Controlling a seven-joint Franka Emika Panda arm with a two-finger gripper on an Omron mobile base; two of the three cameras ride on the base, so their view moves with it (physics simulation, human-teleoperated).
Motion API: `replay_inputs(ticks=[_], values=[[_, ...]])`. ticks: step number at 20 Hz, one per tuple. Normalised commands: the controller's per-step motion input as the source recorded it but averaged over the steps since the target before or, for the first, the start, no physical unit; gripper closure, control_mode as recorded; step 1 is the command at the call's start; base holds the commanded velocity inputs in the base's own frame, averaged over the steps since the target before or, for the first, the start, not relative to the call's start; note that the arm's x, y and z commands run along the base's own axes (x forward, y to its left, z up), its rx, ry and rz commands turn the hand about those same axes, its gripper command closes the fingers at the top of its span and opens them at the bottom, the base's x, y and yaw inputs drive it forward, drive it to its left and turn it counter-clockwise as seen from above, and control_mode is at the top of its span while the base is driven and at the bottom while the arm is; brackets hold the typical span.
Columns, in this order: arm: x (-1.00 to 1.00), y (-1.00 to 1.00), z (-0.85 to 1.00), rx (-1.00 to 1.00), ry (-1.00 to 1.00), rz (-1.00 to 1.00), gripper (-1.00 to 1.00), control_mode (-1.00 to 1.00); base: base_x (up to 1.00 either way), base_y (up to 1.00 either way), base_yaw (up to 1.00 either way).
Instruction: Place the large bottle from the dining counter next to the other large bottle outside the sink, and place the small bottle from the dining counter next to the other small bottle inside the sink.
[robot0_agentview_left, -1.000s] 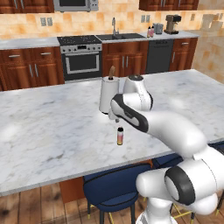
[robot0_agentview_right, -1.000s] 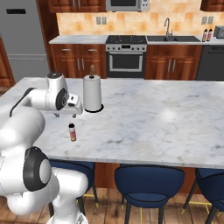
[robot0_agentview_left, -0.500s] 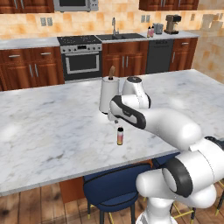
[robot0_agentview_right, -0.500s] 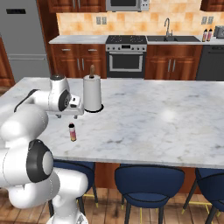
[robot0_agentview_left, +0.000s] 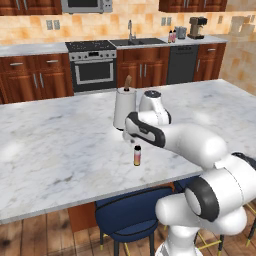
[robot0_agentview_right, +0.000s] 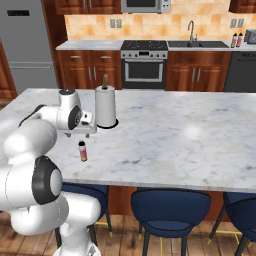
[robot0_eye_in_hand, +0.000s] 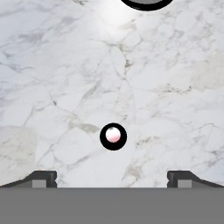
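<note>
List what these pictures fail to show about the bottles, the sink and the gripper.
- Sink: far off in both base views; its inside is too small to see.
- Two bottles by the sink: too small to tell large from small.
- Small bottle: hand view shows its cap from above, not its body.
- Gripper: wrist and forearm cover the fingers in the left base view.

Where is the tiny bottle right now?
The small bottle stands on the marble counter, just in front of the paper towel roll, under the open end effector.

White grey-veined marble counter (robot0_agentview_left: 60, 150) (bottle (robot0_agentview_left: 137, 156) orange-pink, black-capped)
</note>
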Motion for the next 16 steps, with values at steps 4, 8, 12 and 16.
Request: replay_inputs(ticks=[4,8,12,16], values=[[0.10,0.00,-0.14,0.00,0.00,0.00,-1.00,-1.00,0.00,0.00,0.00],[0.04,0.00,-0.04,0.00,0.00,0.00,-1.00,-1.00,0.00,0.00,0.00],[0.06,0.00,-0.13,0.00,0.00,0.00,-1.00,-1.00,0.00,0.00,0.00],[0.08,0.00,-0.20,0.00,0.00,0.00,-1.00,-1.00,0.00,0.00,0.00]])
